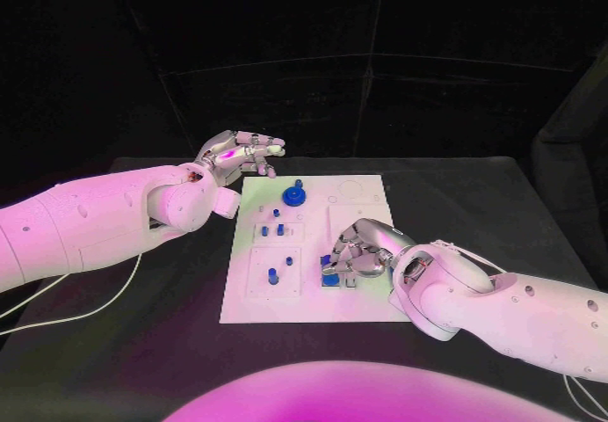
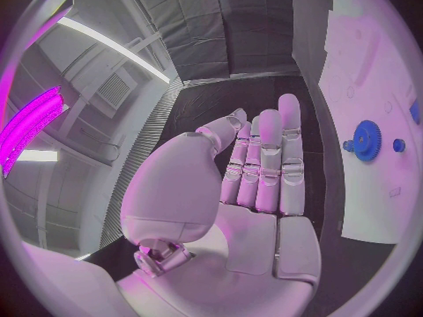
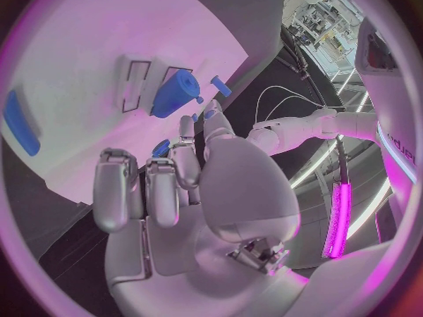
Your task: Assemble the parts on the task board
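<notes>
Black table w/ a white task board point(image 1: 361, 189) in the middle, several small blue parts on it. The right hand point(image 1: 358, 253) is well above the near right part of the board, fingers curled down. In the right wrist view that hand point(image 3: 180, 179) has its fingertips point(image 3: 187, 128) bunched close; whether they actually pinch or touch a small blue piece at all, can't tell. Just beyond the fingertips in that view lies a blue cylinder point(image 3: 175, 93), tilted, long axis running away from the hand, w/ a small blue peg point(image 3: 221, 86) beside it.

The left hand point(image 1: 241, 154) is raised off the board's far left corner, holding nothing. In the left wrist view the hand point(image 2: 256, 183) is flat, fingers straight and pressed side by side. The blue gear point(image 2: 365, 141) sits on the board off to that hand's side, apart from it; in the head view the gear point(image 1: 295, 194) stands at the board's far end.

Key relation: the right hand is by far the nearer to the near-side parts, though well above them; the left is nearer the gear but well above the board. Next move likely rests w/ the right hand.
</notes>
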Controlling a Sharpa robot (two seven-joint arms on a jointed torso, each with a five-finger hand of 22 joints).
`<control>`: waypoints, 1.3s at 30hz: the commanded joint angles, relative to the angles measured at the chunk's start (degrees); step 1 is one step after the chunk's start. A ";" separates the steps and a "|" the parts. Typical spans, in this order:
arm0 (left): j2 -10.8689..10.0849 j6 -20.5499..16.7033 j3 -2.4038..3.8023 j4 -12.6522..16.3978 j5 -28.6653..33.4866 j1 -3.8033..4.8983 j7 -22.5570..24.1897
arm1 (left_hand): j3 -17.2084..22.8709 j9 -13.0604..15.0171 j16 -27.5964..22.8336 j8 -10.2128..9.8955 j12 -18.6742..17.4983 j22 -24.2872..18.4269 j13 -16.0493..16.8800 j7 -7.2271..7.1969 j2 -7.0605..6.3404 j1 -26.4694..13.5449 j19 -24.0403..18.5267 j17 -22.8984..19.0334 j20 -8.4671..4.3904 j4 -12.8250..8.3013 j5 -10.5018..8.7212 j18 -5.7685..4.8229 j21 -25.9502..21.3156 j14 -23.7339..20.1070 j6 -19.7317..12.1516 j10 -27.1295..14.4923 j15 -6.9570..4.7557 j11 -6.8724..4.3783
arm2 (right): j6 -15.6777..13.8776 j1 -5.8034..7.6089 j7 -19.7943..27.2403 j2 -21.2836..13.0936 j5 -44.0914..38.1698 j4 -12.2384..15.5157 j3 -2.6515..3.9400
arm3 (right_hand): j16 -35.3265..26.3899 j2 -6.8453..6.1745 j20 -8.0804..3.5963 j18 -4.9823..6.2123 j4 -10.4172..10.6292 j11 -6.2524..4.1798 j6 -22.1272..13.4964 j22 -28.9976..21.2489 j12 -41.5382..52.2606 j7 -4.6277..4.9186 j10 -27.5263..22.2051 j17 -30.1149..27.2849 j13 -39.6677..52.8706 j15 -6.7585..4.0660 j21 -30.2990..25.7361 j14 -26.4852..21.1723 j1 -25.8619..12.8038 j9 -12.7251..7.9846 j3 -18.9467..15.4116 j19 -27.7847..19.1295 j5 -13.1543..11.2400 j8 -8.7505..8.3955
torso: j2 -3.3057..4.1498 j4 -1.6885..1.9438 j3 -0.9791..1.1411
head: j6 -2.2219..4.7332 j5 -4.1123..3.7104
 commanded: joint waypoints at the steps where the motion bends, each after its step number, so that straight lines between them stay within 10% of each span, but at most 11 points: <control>1: -0.03 0.67 0.05 0.08 0.17 0.10 0.09 | 0.09 -0.02 -0.02 -0.14 0.17 -0.05 -0.05 0.25 -0.10 0.66 0.07 -0.05 0.05 -0.23 -0.17 0.41 -0.30 -0.34 0.02 -0.19 0.08 0.04 | 3.27 0.07 -0.39 0.02 -0.94 0.00 0.01 | 0.17 0.23 -0.29 -0.42 -0.50 0.04 -0.02 2.38 -0.12 -0.36 0.22 9.48 -0.15 -0.28 0.28 4.82 1.11 0.05 0.10 1.64 -0.27 0.36 | 0.02 0.07 0.01 | -0.06 0.03; 22: -0.10 0.64 0.04 0.10 0.17 0.10 -0.01 | 0.09 -0.02 -0.02 -0.14 0.17 -0.05 -0.05 0.25 -0.10 0.66 0.07 -0.05 0.05 -0.23 -0.17 0.41 -0.30 -0.34 0.02 -0.19 0.08 0.04 | 5.45 0.07 -4.89 0.62 -7.02 -1.08 0.01 | 0.33 3.22 -0.51 -0.54 -4.32 -0.27 1.10 3.02 0.22 -0.69 0.49 9.94 0.43 -0.53 0.56 4.88 5.63 -0.51 3.21 1.78 -1.34 -0.27 | 0.01 0.02 0.01 | -0.34 0.13; 39: -0.22 0.65 0.04 0.14 0.17 0.10 -0.10 | 0.04 -0.03 0.00 -0.16 0.16 -0.06 -0.06 0.29 -0.12 0.68 0.07 -0.11 0.04 -0.29 -0.17 0.40 -0.31 -0.35 -0.02 -0.24 0.09 0.06 | 0.76 0.07 0.79 -2.01 -1.08 0.55 0.01 | 0.08 0.41 0.05 -0.44 -1.74 0.88 -1.13 2.47 -0.89 0.73 0.14 9.54 -0.27 0.31 0.23 4.80 -1.50 -1.68 -1.04 1.56 -0.97 -2.92 | -0.05 -0.01 -0.01 | -0.38 0.08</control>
